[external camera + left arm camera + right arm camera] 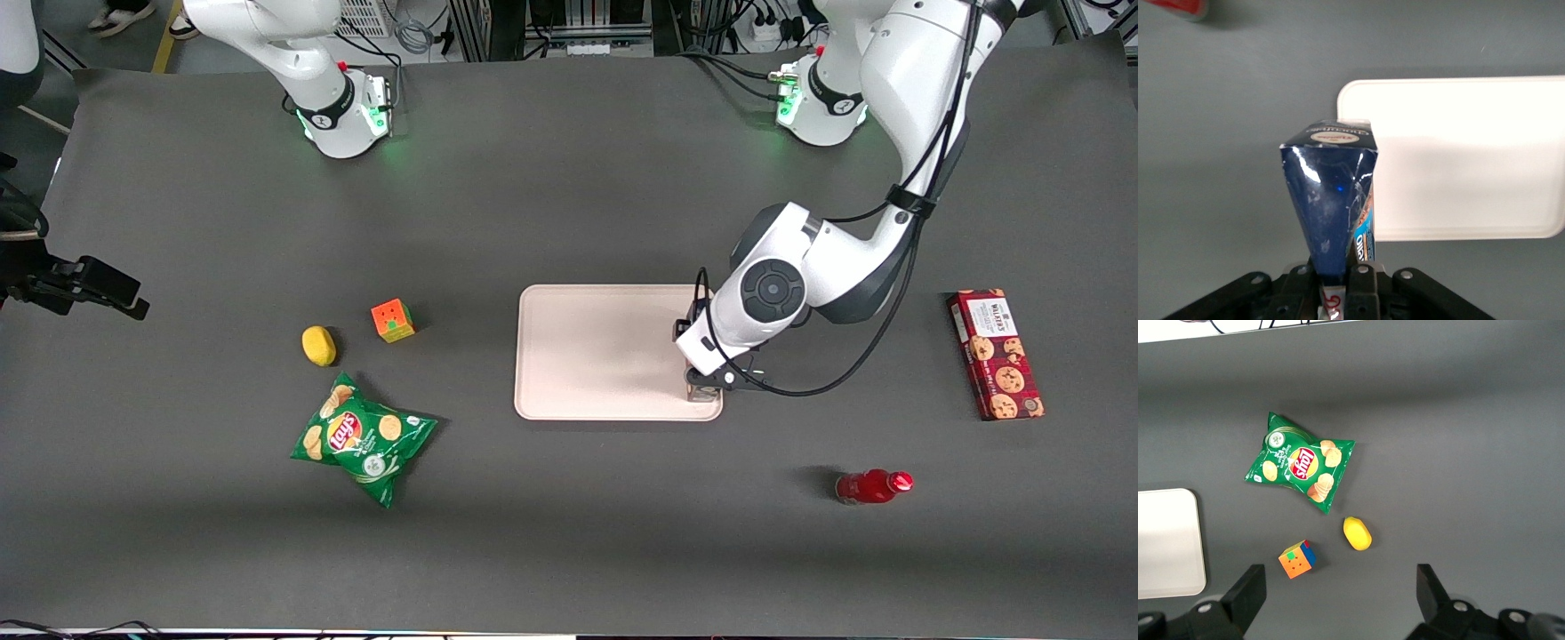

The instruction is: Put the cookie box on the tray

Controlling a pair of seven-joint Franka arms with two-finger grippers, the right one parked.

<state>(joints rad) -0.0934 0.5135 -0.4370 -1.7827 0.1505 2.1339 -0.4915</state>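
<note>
Even overhead light, soft shadows, glare on cookie box (pixel 1331 200), tray (pixel 1458 153) overexposed

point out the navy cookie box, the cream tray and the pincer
dark navy-blue cookie box (pixel 1328 200), left wrist view, glossy side panel
pale cream-pink rectangular tray (pixel 587 351), front view, bare floor
left arm's pincer (pixel 1336 277), left wrist view, between its fingertips, over the tray's corner

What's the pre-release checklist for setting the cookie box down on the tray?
1. Grip: pincer shut on the cookie box - ok.
2. Position: box hangs over the tray at the corner nearest the working arm's end, straddling the rim - not ok, move further in.
3. Landing area: tray surface bare - ok.
4. Height above the tray - cannot tell.
5. Neighbours: red bottle and Walkers box lie well off the tray - ok.
</note>
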